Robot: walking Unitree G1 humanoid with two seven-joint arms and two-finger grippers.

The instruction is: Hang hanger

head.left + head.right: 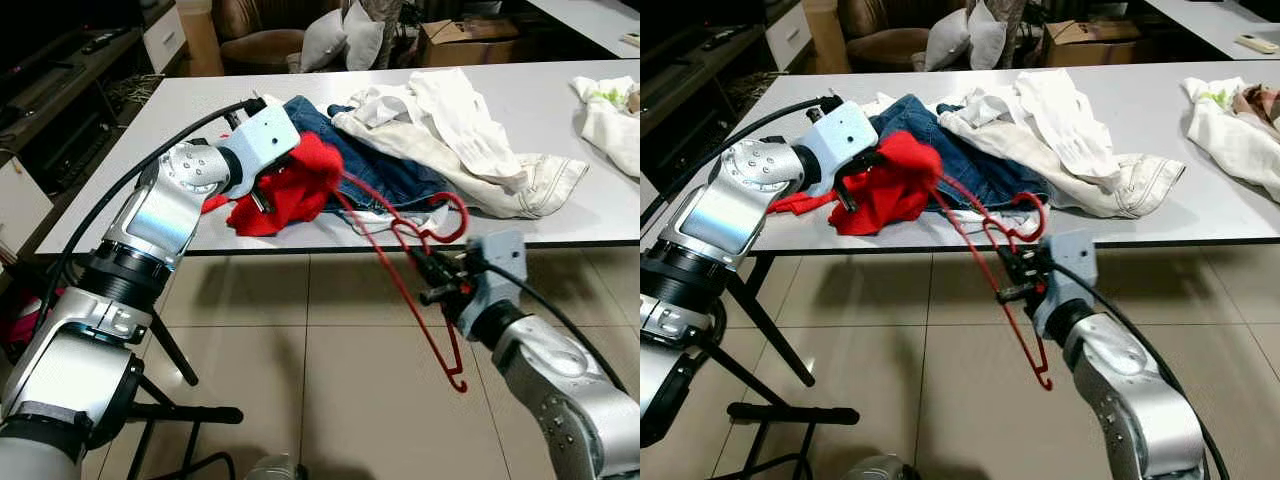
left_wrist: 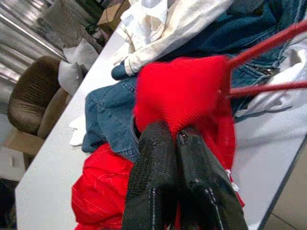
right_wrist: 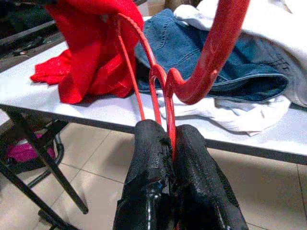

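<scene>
A red wire hanger (image 1: 405, 270) hangs in the air in front of the grey table (image 1: 200, 100), tilted, its hook near the table edge. My right gripper (image 1: 432, 272) is shut on the hanger (image 3: 165, 103) just below the hook. One end of the hanger is tucked into a red garment (image 1: 290, 190) that lies on the table's front left. My left gripper (image 1: 268, 188) is shut on that red garment (image 2: 184, 91) and lifts a fold of it off the table.
Blue jeans (image 1: 380, 165) and white clothes (image 1: 460, 130) lie piled on the table behind the garment. More white cloth (image 1: 610, 110) lies at the far right. A black stand's legs (image 1: 175, 400) spread over the tiled floor on the left. A brown armchair (image 1: 265, 40) stands beyond the table.
</scene>
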